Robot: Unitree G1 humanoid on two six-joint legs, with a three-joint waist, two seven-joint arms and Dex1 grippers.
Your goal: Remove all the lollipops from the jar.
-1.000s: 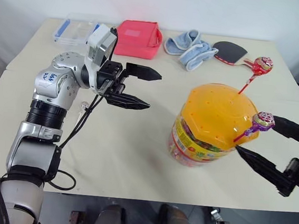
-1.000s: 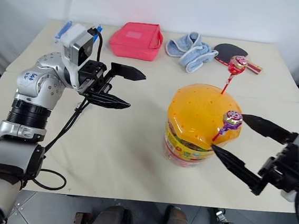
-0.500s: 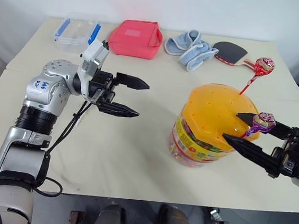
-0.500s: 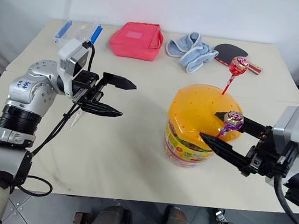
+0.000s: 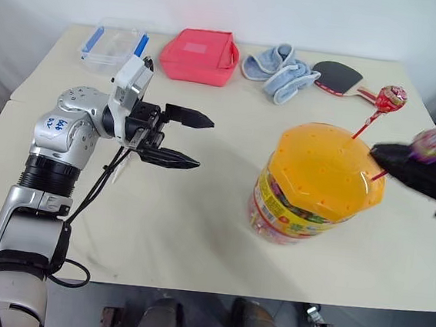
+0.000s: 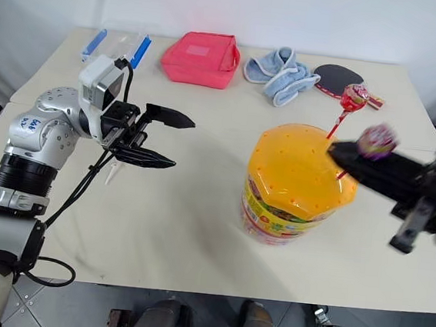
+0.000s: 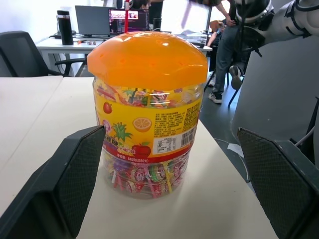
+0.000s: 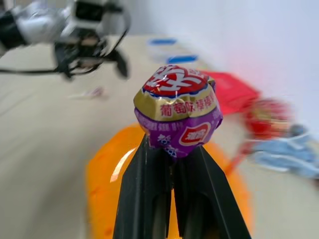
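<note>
1. Pinched purple lollipop (image 8: 177, 118) between pressed-together right hand (image 5: 403, 162) fingers, lifted at right of frame, stick tip near jar (image 5: 320, 185) lid.
2. Left red lollipop (image 5: 390, 97) standing in lid, upper right.
3. Kept left hand (image 5: 193, 139) spread, empty, centre-left above desk (image 5: 196, 231).

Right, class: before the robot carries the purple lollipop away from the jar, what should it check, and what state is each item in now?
1. Right gripper shut on the purple lollipop: ok, both fingers pinch just under the candy head.
2. Purple lollipop's stick free of the jar: cannot tell, its lower end is near the lid's edge.
3. Red lollipop undisturbed: ok, it stands in the lid.
4. Left gripper out of the way: ok, open, well apart from the jar.
5. Jar upright on the table: ok.
6. Third lollipop out of the jar: cannot tell, something small lies under the left arm.
</note>
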